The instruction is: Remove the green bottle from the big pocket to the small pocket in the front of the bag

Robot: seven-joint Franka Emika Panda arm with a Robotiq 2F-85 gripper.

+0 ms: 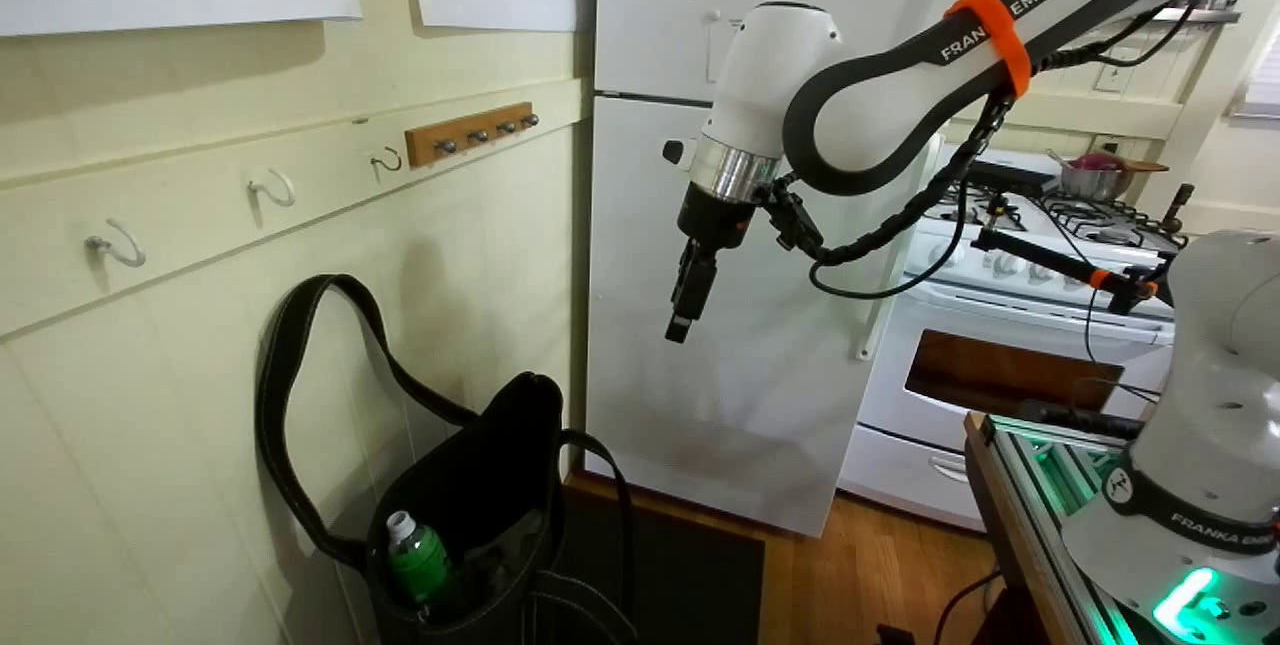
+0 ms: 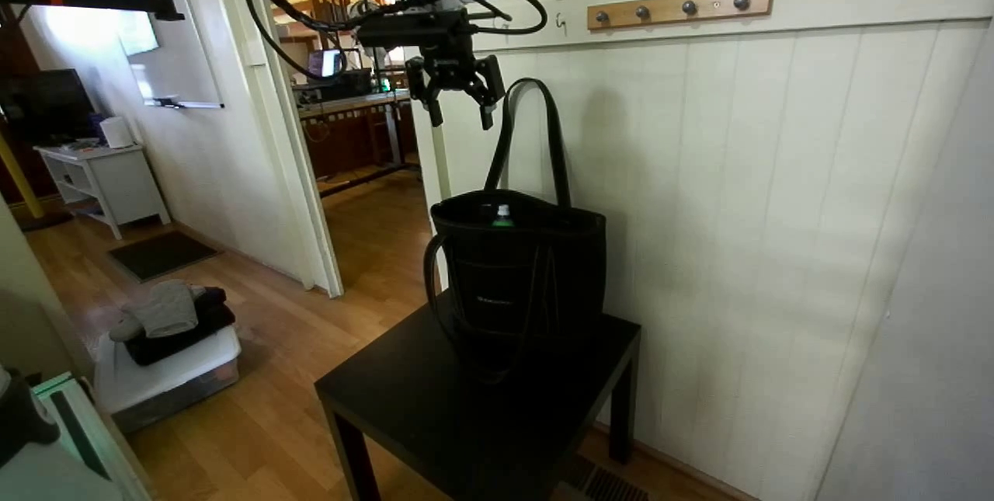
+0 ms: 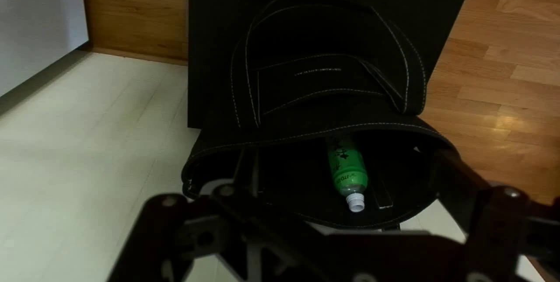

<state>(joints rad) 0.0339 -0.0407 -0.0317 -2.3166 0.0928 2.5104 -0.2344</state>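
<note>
Wrist view: the green bottle (image 3: 348, 168) is inside the big pocket (image 3: 297, 181) of the black bag (image 3: 315, 113). The bottle is tilted, with its white cap (image 3: 355, 203) toward the bag's opening. The small pocket (image 3: 323, 81) is stitched to the front face of the bag, between the ends of the front handle (image 3: 415, 76), which hangs down that face. Lettering on the small pocket is too small to read; its inside cannot be seen.

In an exterior view, the gripper (image 2: 462, 125) is higher than the bag's rim and apart from the bag. Its fingers (image 2: 487, 116) are spread, with a clear gap between the tips.

The bag stands upright on a black table (image 2: 435, 415). The rear handle (image 1: 270, 405) rises from the back of the bag. A pale wall (image 2: 776, 175) is just behind the bag; a wooden peg rack (image 2: 665, 9) is mounted on it, higher than the bag's rim. A refrigerator (image 1: 740, 405) stands to one side of the bag, apart from it.
</note>
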